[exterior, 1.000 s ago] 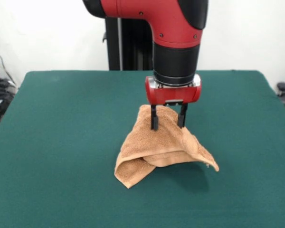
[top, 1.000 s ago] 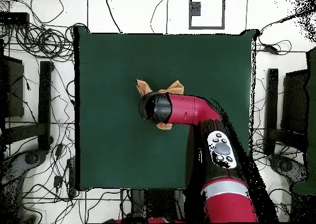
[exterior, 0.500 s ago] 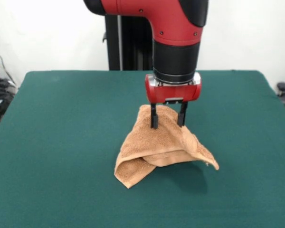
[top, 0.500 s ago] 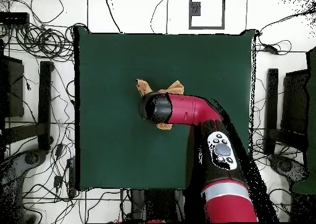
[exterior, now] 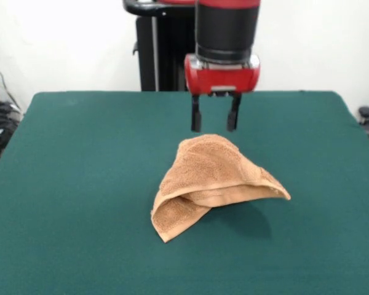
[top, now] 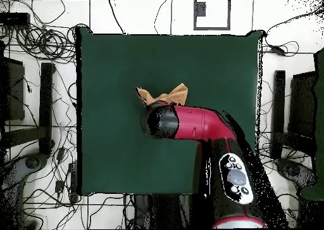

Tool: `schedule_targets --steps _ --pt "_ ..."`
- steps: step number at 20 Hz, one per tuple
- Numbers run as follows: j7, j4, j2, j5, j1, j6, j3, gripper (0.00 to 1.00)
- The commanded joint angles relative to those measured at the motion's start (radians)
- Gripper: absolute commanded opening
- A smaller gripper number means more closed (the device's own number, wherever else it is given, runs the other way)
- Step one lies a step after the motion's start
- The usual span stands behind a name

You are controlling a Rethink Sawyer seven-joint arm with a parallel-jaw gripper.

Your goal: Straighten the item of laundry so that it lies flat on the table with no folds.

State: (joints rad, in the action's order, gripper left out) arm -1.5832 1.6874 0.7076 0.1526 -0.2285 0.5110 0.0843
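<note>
Your gripper (exterior: 214,121) hung above the bunched towel (exterior: 212,182), jaws apart and empty; you needed one free corner, pulled outward low over the table (exterior: 80,184).

An orange-tan towel (exterior: 215,181) lies on the dark green table (exterior: 80,184), beneath a red-and-black claw (exterior: 214,120).

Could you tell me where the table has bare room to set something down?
The table is bare left and right of the towel and along the near edge. Only the middle is crowded: the crumpled towel, with the open gripper above its far side.
</note>
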Motion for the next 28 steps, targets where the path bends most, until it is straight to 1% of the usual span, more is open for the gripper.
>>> schedule_targets --steps 1,5,9,17,26,28 --pt "-0.103 0.239 0.069 -0.008 -0.028 -0.045 0.073 1.00" --pt "-0.102 0.301 0.106 0.000 -0.047 -0.077 0.081 1.00" --pt "-0.092 0.343 0.138 -0.001 -0.066 -0.080 0.090 1.00" --pt "-0.078 0.366 0.175 -0.010 -0.082 -0.048 0.103 1.00" --pt "-0.075 0.357 0.180 -0.014 -0.078 -0.025 0.101 1.00" --pt "-0.081 0.337 0.161 -0.017 -0.073 -0.021 0.101 1.00"
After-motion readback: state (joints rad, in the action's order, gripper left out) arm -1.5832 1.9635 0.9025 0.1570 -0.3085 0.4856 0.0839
